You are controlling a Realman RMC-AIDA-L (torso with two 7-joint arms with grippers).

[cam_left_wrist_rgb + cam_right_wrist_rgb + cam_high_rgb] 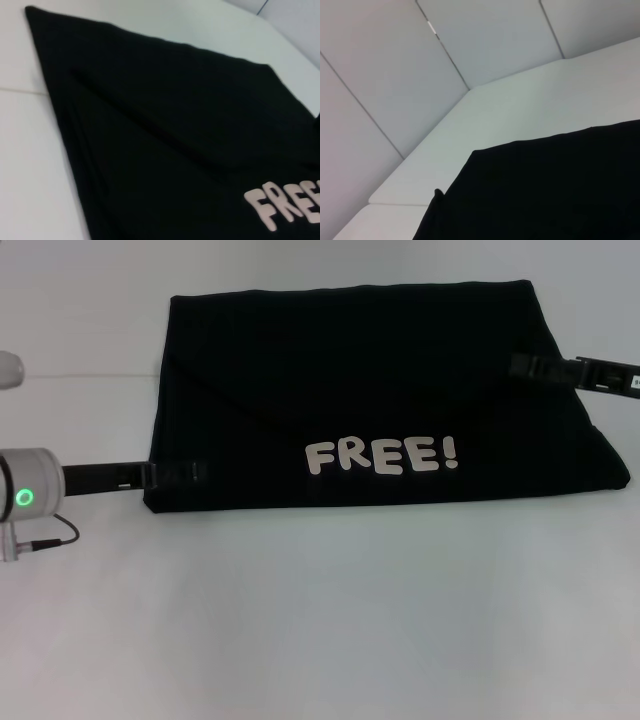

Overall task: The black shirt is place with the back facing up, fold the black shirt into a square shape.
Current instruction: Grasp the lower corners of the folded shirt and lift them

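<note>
The black shirt (380, 390) lies folded into a wide band on the white table (320, 620), with "FREE!" in cream letters facing up near its front edge. A fold seam runs across its left part. My left gripper (190, 473) reaches in from the left and sits at the shirt's front left corner. From the right, my right gripper (522, 364) lies over the shirt's right side, near the back. The left wrist view shows the black shirt (175, 140) close up with part of the lettering. The right wrist view shows the black shirt (555, 190) and its edge.
The left arm's white wrist (30, 495), with a green light and a cable, hangs over the table's left side. Grey wall panels (470, 40) stand behind the table's far edge. Bare white table surface lies in front of the shirt.
</note>
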